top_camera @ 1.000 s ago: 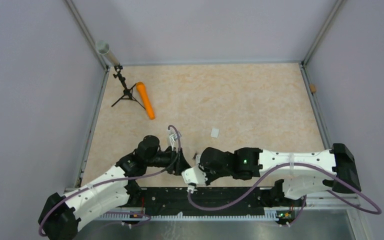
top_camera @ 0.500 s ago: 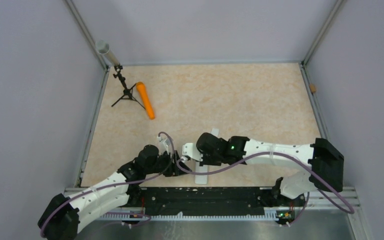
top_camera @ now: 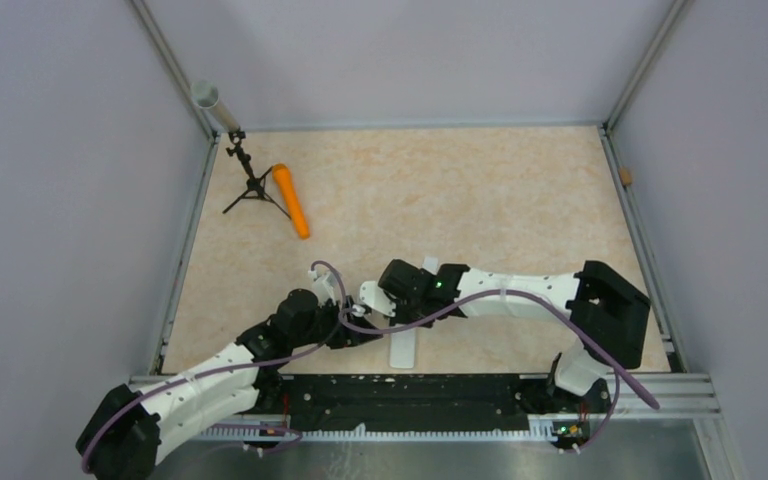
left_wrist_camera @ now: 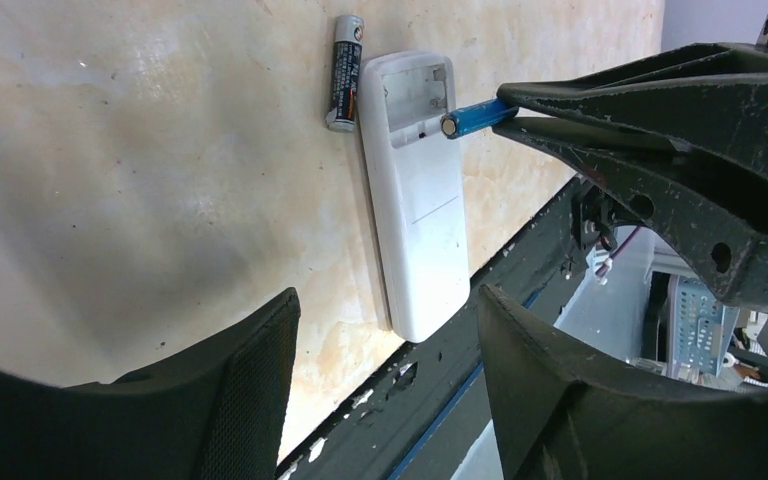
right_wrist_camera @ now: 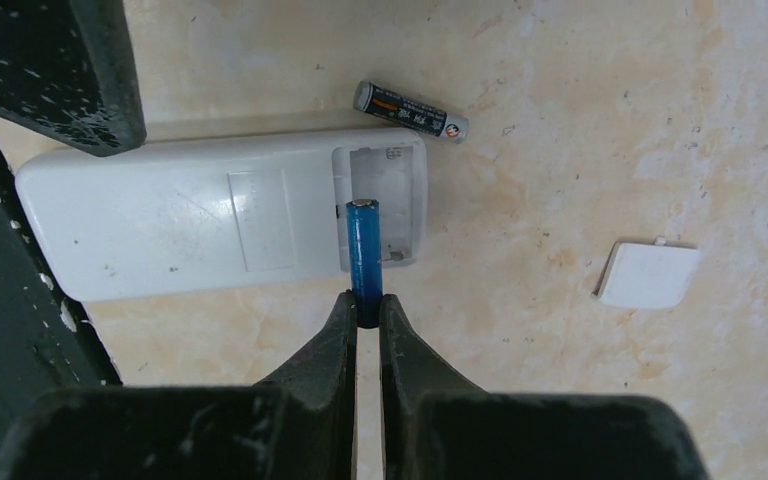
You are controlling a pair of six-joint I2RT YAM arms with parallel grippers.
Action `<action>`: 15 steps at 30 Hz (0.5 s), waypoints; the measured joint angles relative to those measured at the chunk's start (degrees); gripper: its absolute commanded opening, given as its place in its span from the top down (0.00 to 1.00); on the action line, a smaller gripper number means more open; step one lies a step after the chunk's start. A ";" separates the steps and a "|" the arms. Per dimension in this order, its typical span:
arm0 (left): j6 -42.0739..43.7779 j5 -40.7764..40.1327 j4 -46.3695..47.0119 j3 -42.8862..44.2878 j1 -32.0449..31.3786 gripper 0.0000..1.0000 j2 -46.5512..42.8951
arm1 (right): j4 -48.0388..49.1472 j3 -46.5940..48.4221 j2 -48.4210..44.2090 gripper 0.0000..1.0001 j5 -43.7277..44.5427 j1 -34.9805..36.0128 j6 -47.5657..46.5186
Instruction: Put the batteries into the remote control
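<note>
Table (top_camera: pixel 480 190): pale, stone-patterned top, walled on three sides.

Arms: the right arm (top_camera: pixel 520 292) reaches in from the right, across the near part of the table. The left arm (top_camera: pixel 210 375) reaches in from the near left corner. Their wrists meet close together above the near edge.

Right claw (right_wrist_camera: pixel 368 310): fingers pressed together, clamped on one end of the blue battery (right_wrist_camera: pixel 364 250).

Left claw (left_wrist_camera: pixel 388 295): fingers standing wide apart with nothing between them, raised off the table.

Orange cylinder (top_camera: pixel 291 200): lying flat at the far left, just beside a small black tripod (top_camera: pixel 252 185). A grey tube (top_camera: pixel 212 103) leans in the far left corner.

Remote control (right_wrist_camera: pixel 190 230): lying white back up at the near edge, just beside the black rail. Its battery recess is uncovered and holds no battery.

Battery cover (right_wrist_camera: pixel 648 275): small white plate, lying flat on the table, apart from the remote.

Blue battery: gripped by its rear end, its free end over the open recess. Contact with the recess floor cannot be determined.

Dark battery (right_wrist_camera: pixel 410 111): lying flat on the table just beside the recess end of the remote, roughly along its long edge. Whether the two touch cannot be determined.
</note>
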 measured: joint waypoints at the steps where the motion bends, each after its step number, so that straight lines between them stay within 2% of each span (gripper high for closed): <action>1: 0.02 -0.02 0.00 0.00 0.00 0.33 0.07 | 0.00 0.22 0.22 1.00 0.02 -0.13 0.04; 15: 0.26 -0.85 -0.24 0.00 1.07 0.31 -0.02 | 0.04 1.70 3.58 1.00 -0.50 -1.29 0.11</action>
